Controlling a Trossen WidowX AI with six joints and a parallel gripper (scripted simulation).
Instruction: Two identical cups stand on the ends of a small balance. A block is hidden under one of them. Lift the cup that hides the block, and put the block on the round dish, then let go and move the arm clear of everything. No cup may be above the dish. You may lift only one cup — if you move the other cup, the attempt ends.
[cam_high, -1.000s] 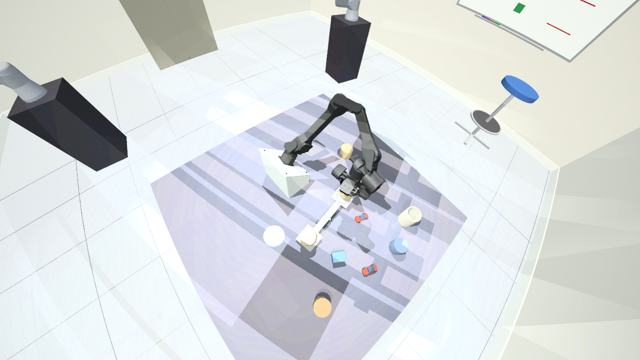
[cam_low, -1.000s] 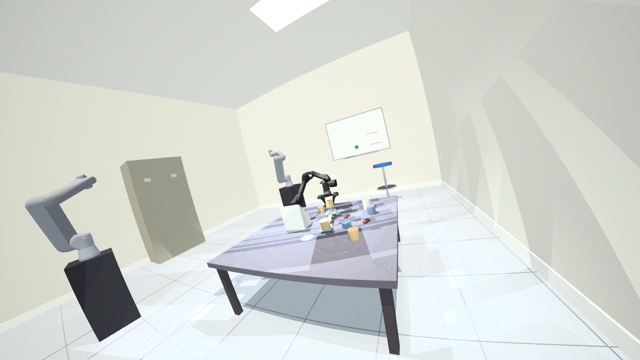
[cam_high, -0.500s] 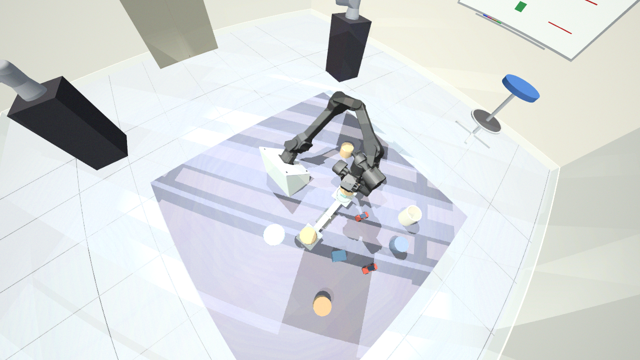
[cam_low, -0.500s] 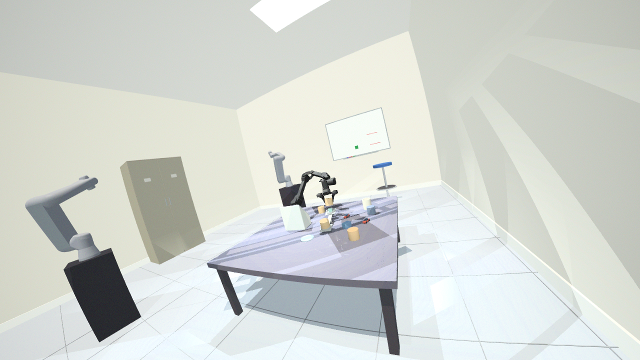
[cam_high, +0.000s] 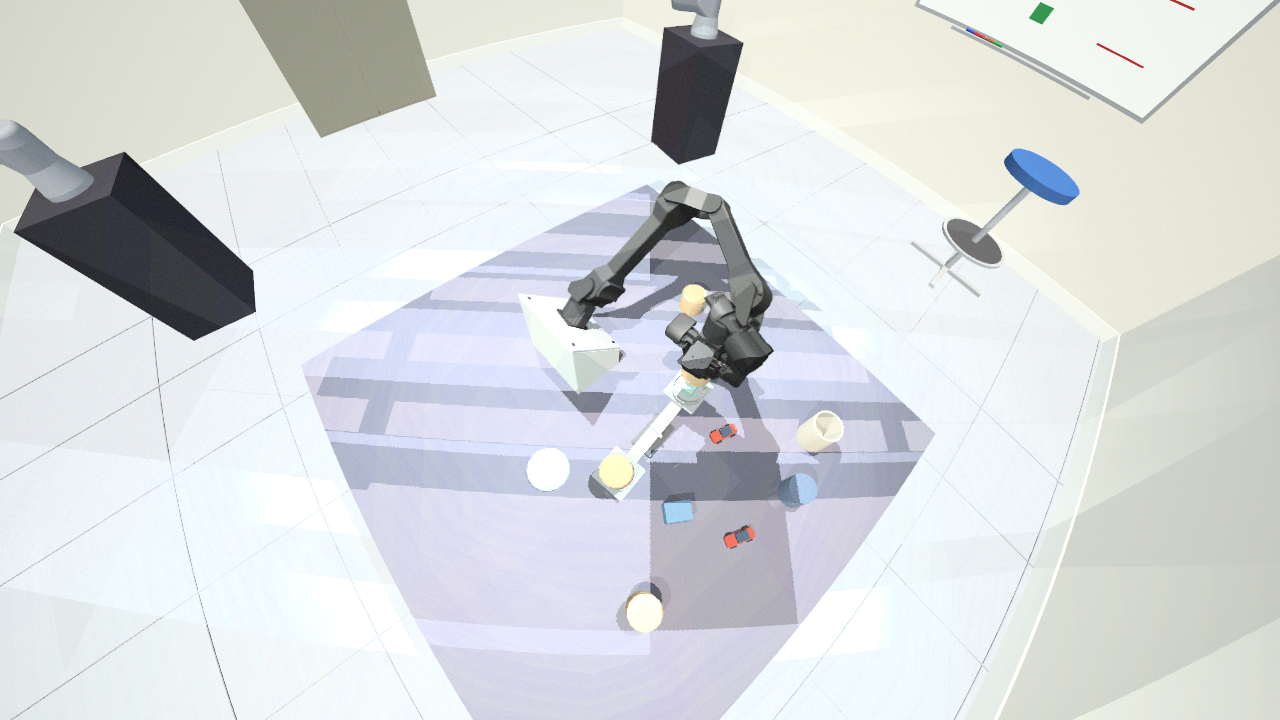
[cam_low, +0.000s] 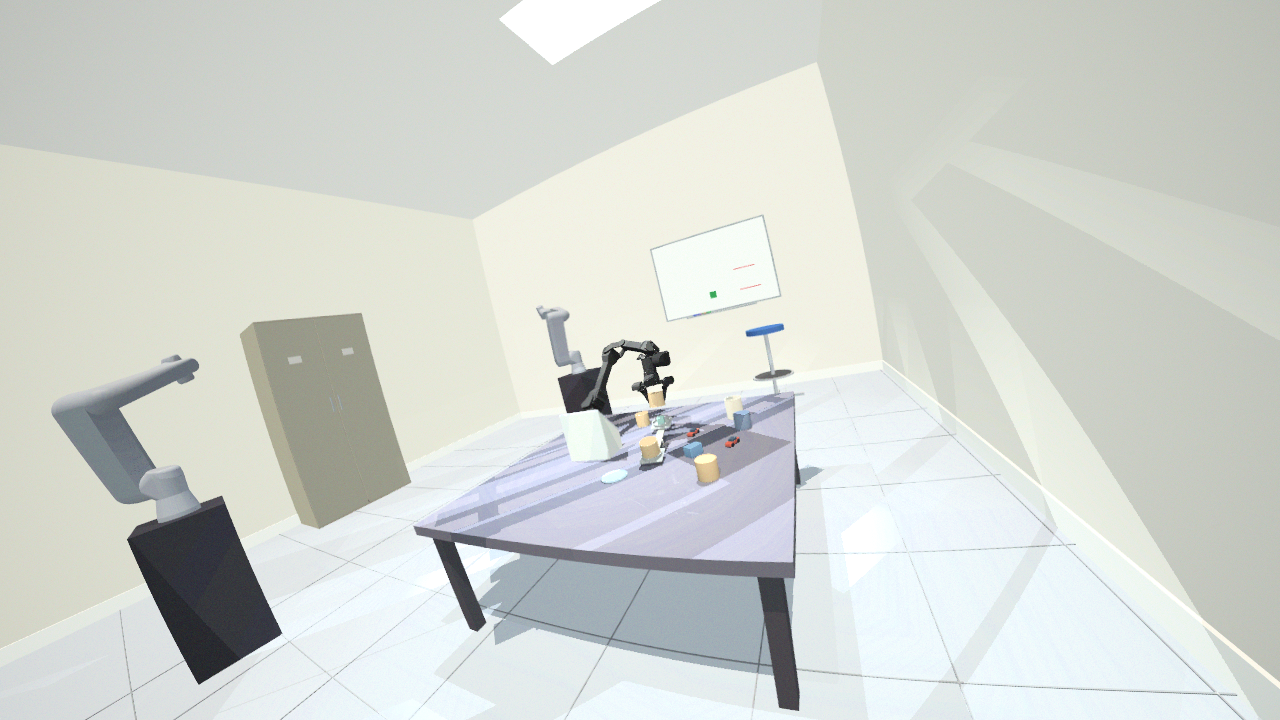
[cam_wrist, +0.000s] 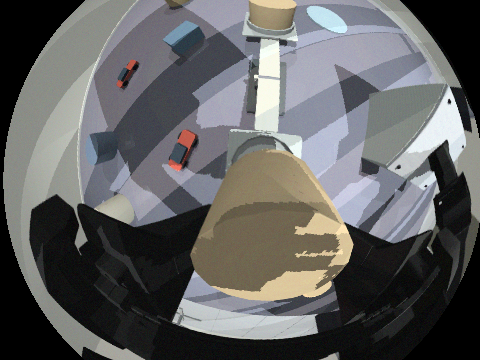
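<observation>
My gripper (cam_high: 696, 370) (cam_low: 656, 394) (cam_wrist: 270, 218) is shut on a tan cup (cam_high: 694, 377) (cam_low: 656, 399) (cam_wrist: 272, 200) and holds it raised just above the far end of the white balance (cam_high: 656, 434) (cam_low: 659, 440) (cam_wrist: 268, 100). A small pale teal shape (cam_high: 687, 389) (cam_low: 661, 420) shows on the pan under it; its outline is too small to tell. In the wrist view the held cup hides part of that pan. The other tan cup (cam_high: 616, 471) (cam_low: 648, 448) (cam_wrist: 272, 16) stands on the near end. The pale round dish (cam_high: 547, 469) (cam_low: 614, 476) (cam_wrist: 326, 19) lies beside that end and bears nothing.
A tan cylinder (cam_high: 691, 299) (cam_low: 641, 418) stands behind the arm, another (cam_high: 644, 611) (cam_low: 707, 468) at the front. A blue block (cam_high: 677, 512) (cam_wrist: 184, 37), red cars (cam_high: 723, 433) (cam_high: 739, 537), a blue cylinder (cam_high: 798, 489) and a cream cup (cam_high: 819, 431) stand right of the balance. The white base (cam_high: 559, 344) is left.
</observation>
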